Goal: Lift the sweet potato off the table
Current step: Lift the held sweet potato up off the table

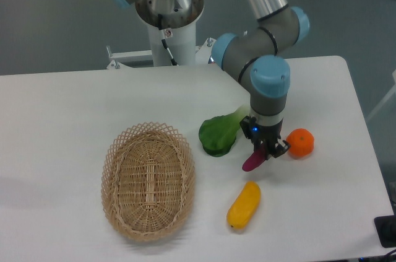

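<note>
Right of centre, the gripper [266,150] was clamped on the sweet potato [253,161], tilted just above the surface [62,119].

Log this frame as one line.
phase: grasp/lift | gripper: shut on sweet potato | potato: tilted, tip low over table | nearby: orange, greens, yellow fruit, basket

Sweet potato [252,163] seemingly between pincer [267,150] jaws
</note>
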### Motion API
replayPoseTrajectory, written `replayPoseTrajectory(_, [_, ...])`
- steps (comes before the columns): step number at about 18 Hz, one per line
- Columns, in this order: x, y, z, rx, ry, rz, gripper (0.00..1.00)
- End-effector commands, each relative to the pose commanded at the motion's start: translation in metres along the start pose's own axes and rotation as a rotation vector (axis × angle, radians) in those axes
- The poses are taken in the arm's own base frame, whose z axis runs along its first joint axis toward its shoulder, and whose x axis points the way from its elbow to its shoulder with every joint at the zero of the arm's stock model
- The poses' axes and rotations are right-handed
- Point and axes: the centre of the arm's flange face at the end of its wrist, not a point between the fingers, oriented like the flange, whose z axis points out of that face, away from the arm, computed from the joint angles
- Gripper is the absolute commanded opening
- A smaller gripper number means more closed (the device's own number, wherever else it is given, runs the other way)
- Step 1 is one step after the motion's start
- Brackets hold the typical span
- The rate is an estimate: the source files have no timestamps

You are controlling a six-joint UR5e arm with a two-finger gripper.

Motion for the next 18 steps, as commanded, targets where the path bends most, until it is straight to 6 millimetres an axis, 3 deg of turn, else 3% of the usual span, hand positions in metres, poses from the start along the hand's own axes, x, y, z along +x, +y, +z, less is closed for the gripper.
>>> replayPoseTrajectory(2, [-0.008,-0.002,-0.026,0.023,0.038,-0.008,0.31])
replayPoseTrajectory(6, [-0.016,-0.008,-0.097,0.037,0.082,-0.009,0.31])
replayPoseTrajectory(9, [-0.025,0.005,-0.134,0.111,0.094,-0.053,0.31])
replayPoseTrajectory(12, [-0.032,0.018,-0.154,0.151,0.108,-0.090,0.31])
replayPoseTrajectory(18, [-0.033,0.018,-0.158,0.161,0.104,-0.086,0.31])
